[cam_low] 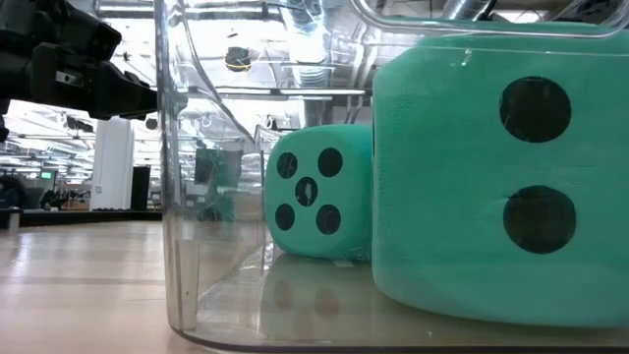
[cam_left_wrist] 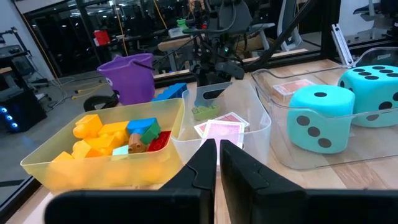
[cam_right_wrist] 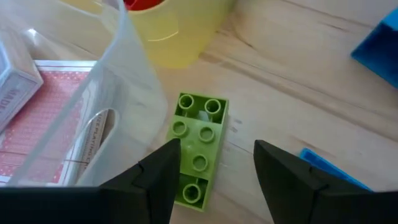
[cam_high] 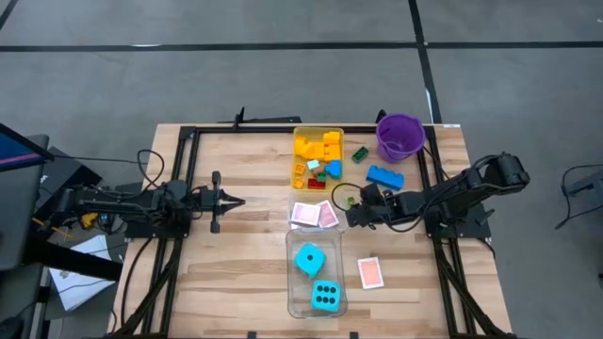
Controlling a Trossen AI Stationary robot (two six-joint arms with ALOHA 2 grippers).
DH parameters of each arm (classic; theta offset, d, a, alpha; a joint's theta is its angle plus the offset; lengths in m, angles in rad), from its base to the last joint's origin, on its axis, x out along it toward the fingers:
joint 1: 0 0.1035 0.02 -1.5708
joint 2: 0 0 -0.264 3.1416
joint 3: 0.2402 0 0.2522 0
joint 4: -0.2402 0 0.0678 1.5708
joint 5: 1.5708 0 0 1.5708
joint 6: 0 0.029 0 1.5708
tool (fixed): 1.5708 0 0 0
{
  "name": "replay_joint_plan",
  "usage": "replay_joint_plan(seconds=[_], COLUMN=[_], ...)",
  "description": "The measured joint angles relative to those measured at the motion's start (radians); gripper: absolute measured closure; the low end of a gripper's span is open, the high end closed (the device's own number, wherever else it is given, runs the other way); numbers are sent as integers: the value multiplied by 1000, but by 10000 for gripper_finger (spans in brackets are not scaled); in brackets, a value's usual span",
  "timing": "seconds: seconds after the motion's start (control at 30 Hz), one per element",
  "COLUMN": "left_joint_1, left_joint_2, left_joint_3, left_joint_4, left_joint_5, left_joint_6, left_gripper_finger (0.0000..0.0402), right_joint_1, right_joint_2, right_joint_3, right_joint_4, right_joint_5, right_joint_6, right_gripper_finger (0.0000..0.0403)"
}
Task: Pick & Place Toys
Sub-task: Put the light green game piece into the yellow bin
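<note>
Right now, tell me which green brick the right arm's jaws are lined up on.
The light green brick lying flat on the table beside the clear card tray, between the open jaws of the right gripper. The darker green brick sits near the purple bucket.

Both arms matte black, jointed tubular links w/ boxy housings. Left pincer (cam_left_wrist: 217, 163): two flat black fingers w/ angled, chamfered tips, wide black block behind. Right pincer (cam_right_wrist: 214, 177): same dark tapered fingers, smooth faces. Black cables trail behind left arm's base; small yellow patch there. No markings legible.
</note>
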Motion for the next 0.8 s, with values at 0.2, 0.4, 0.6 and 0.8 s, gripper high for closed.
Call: replay_joint_plan(seconds=[0.2, 0.4, 0.6, 0.8], left_joint_1=[0, 0, 0, 0], left_joint_2=[0, 0, 0, 0], left_joint_3=[0, 0, 0, 0], left_joint_4=[1, 11, 14, 14], left_joint_5=[0, 0, 0, 0], left_joint_6=[0, 0, 0, 0], left_gripper_finger=[385, 385, 385, 385], right_joint_1=[0, 23, 68, 120], right_joint_2=[-32, -66, -104, -142], right_joint_3=[1, 1, -1, -4], right_joint_4=[-86, -199, -307, -343], right_joint_5=[-2, -1, 1, 47], right_joint_6=[11, 76, 157, 214], right_gripper_finger=[207, 207, 207, 207])
